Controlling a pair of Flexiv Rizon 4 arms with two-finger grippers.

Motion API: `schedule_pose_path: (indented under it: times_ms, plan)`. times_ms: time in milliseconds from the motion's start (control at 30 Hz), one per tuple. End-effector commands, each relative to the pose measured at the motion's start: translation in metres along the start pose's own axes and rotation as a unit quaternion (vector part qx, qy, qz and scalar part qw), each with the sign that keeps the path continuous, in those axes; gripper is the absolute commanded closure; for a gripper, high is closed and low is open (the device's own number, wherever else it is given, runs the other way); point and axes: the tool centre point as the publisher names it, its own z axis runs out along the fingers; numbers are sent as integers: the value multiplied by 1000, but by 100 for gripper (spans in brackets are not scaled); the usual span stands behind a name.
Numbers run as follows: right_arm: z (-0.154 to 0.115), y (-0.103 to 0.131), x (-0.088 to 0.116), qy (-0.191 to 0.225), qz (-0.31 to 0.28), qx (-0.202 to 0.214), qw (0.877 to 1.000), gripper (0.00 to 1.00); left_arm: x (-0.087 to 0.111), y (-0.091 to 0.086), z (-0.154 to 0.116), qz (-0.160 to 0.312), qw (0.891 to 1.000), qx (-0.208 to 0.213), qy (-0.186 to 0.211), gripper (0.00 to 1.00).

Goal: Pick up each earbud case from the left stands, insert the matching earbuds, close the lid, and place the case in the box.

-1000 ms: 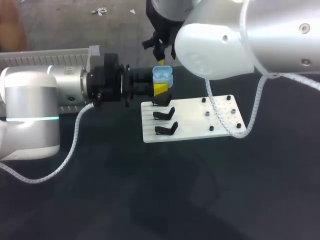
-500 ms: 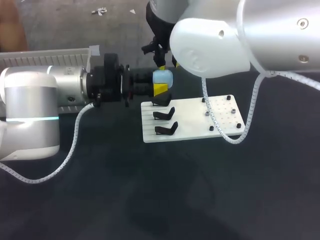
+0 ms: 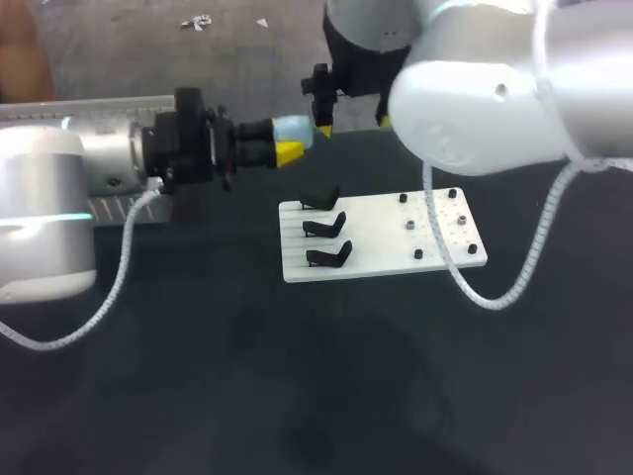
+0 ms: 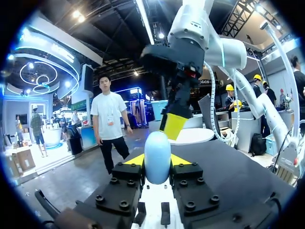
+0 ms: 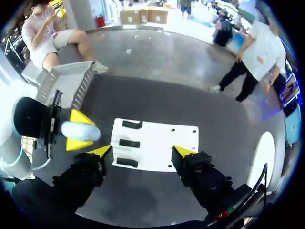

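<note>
- Two fingers of the left gripper (image 4: 157,161) pinch the pale blue earbud case (image 4: 157,150), lid closed, above the counter (image 3: 198,376).
- The right gripper (image 5: 141,151), spread wide, hangs just ahead of the case.
- Under it lies the white board (image 5: 159,140) with three black stands (image 5: 128,143).

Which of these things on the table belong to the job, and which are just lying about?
Job: earbud case in left tool, right tool, black stands, box.
Lying about: small pegs on white board, purpose unclear.
</note>
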Motion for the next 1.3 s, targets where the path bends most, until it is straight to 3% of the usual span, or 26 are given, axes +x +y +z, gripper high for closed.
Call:
schedule_pose_path:
  times_ms: [33,167,300,567,933,1200,1233,1267,1300]
  plan:
    - [-2,-14,29,-54,8,-13,998,0,-15,13,-47,15,999,-46,7,100]
    - [8,-11,46,-30,21,-16,999,0,-16,40,-91,29,995,-93,29,100]
    - [16,-5,58,-19,24,-26,999,0,-9,67,-133,33,991,-130,26,100]
    - [23,1,71,-16,13,-41,999,0,31,104,-187,19,986,-157,43,100]
    - [22,-2,79,-1,21,-34,999,0,89,133,-221,-37,981,-180,67,100]
    - [25,-1,79,4,21,-34,999,0,125,139,-228,-79,972,-203,92,99]
    - [25,-1,78,2,19,-36,999,0,127,140,-228,-81,971,-205,97,74]
    - [25,-2,78,0,18,-37,999,0,129,141,-229,-82,970,-205,96,38]
    - [25,-2,77,-3,17,-38,999,0,129,141,-229,-83,971,-205,95,8]
